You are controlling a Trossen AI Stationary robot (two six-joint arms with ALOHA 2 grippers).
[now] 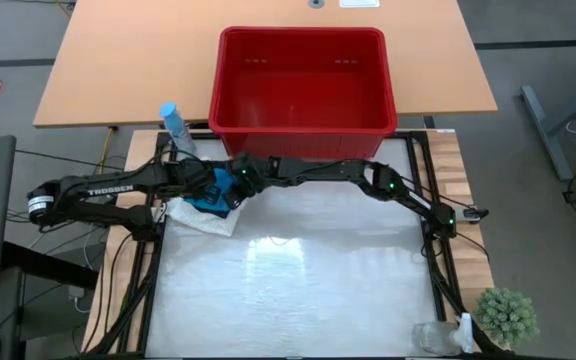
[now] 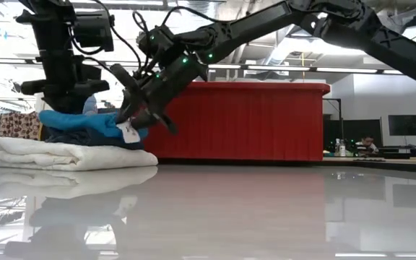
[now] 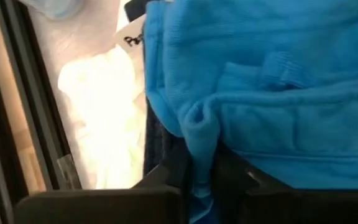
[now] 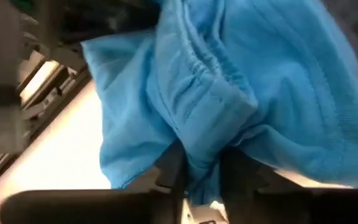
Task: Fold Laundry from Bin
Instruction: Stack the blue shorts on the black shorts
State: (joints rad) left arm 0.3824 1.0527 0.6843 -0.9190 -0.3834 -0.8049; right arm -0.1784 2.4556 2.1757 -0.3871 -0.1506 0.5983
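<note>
Both pincers, left (image 3: 202, 180) and right (image 4: 199, 171), clamped on teal cloth (image 1: 220, 188); fingertips hidden.

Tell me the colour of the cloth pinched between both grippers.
Bright teal-blue cloth, clearest in the left wrist view, lying atop a dark garment.

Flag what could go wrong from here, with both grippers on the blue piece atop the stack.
1. Both the left gripper and the right gripper pinch folds of the teal garment; if one lets go late, the fold could be dragged open.
2. The teal garment sits on the dark item and the folded white cloth; a sideways pull may shift the stack.
</note>
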